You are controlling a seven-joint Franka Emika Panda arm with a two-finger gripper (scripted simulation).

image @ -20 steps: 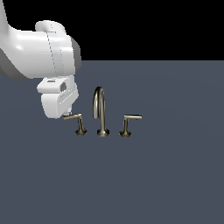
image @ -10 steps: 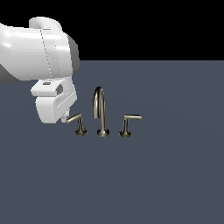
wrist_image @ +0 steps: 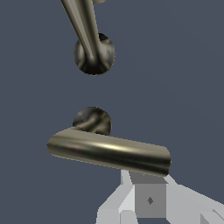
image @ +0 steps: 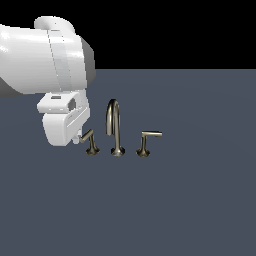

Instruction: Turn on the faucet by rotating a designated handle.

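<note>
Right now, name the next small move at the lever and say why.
Probably keep pushing the handle sideways, swinging its lever round its post. The gripper sits at the lever's free end, and the lever lies just beyond the fingertip in the wrist view.

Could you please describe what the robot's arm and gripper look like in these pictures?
The arm is made of fat, rounded glossy-white shells with a dark grey band at a joint. The gripper has a boxy white body with rounded corners; the wrist view shows angular, faceted pale grey fingers bearing a small dark diamond mark. No cables are visible.
</note>
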